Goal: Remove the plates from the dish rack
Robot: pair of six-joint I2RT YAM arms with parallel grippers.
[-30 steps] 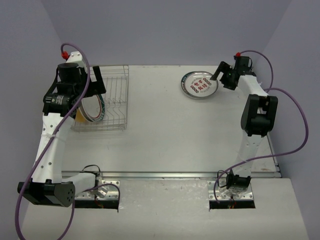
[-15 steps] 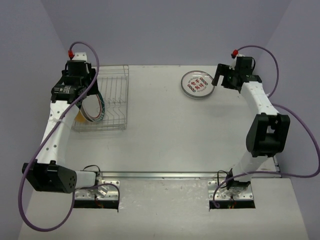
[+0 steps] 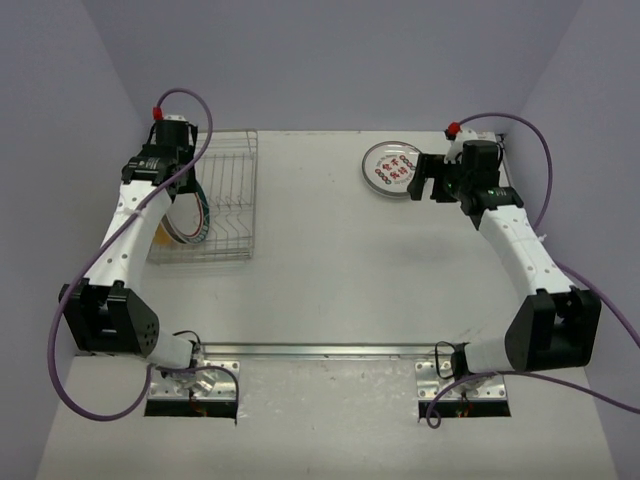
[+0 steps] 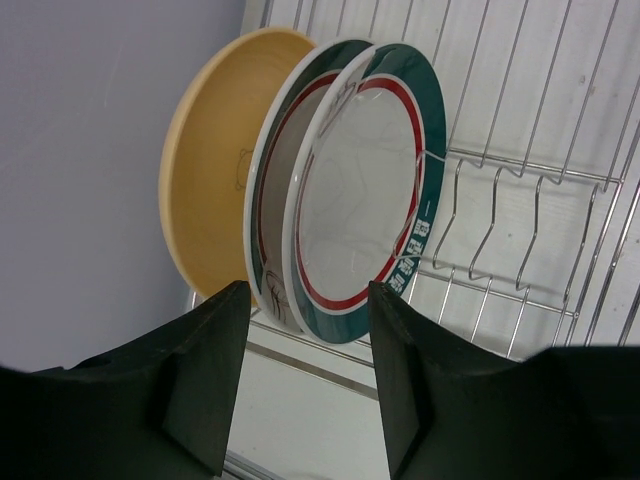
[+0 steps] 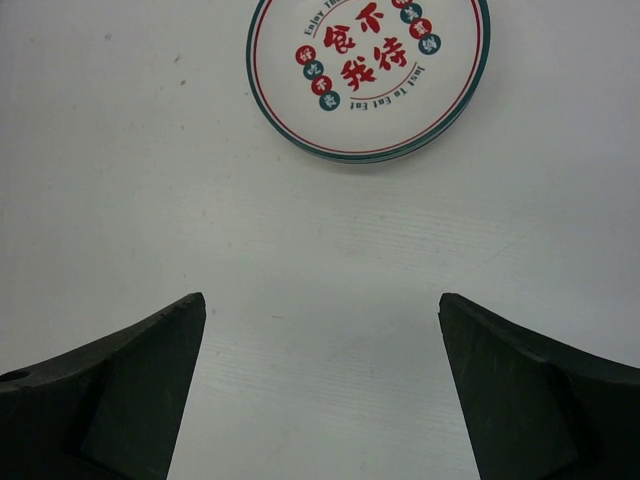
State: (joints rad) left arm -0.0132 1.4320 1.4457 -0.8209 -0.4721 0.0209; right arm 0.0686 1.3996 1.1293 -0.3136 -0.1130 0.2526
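Three plates stand upright in the dish rack (image 4: 520,230) at the table's left (image 3: 228,195): an orange-tan plate (image 4: 205,190) outermost, then two white plates with teal rims (image 4: 360,190), the nearer one with a red ring. My left gripper (image 4: 305,300) hovers just short of their lower edges, jaws partly apart with nothing between them. A fourth plate (image 5: 368,70) with red characters lies flat on the table (image 3: 393,170). My right gripper (image 5: 322,300) hangs wide open over bare table just near of it, touching nothing.
The rack's right-hand slots (image 4: 560,120) hold nothing. The purple side wall (image 4: 80,150) stands close behind the orange-tan plate. Purple cables loop off both arms (image 3: 540,160).
My left wrist has moved lower and its jaws have narrowed. My right gripper has drawn back from the plate on the table, still wide open.
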